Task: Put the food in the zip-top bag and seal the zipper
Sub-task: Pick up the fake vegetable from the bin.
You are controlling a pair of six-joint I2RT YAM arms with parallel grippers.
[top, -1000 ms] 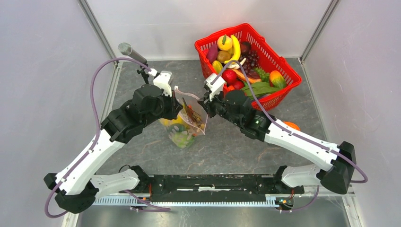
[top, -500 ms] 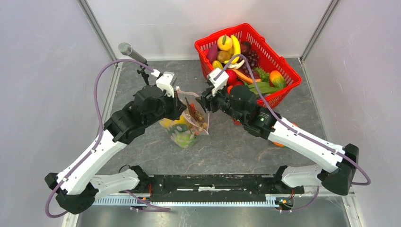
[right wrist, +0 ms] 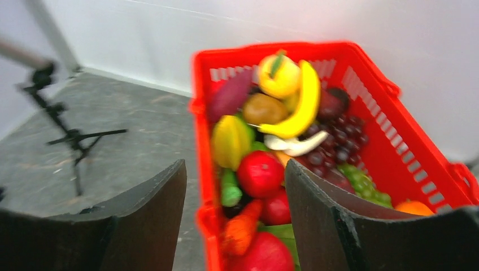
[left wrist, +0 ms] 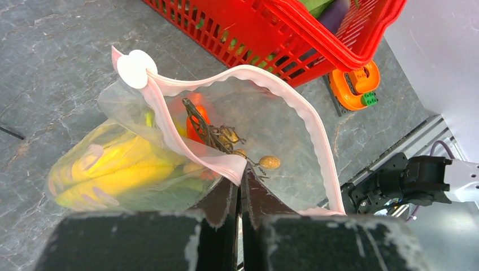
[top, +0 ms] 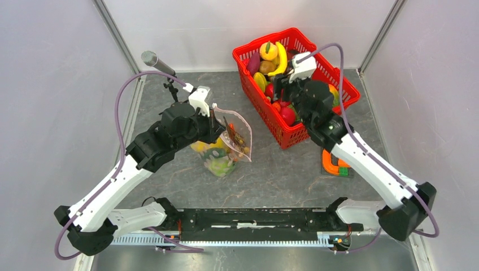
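My left fingers: clenched flat together on the near lip of the zip-top bag, pinching its pink zipper; no gap shows between them.
Zip-top bag: on the grey table, left of centre, just off my left wrist; its mouth gapes toward the right.
Zipper: unsealed; the two wavy pink lips stand well apart and meet at a white round tab at the far-left corner.
Food in the bag: a yellow banana bunch lies in the left part with something green under it; an orange-red piece sits deeper in.
My right fingers: released and spread wide, gripping nothing, hanging above the left part of the red basket.
Red basket: at the far right of the table, heaped with food; between my fingers I see a red round fruit, a carrot nearer and a single banana farther.
Orange toy piece: on the table near-right of the basket, apart from it.
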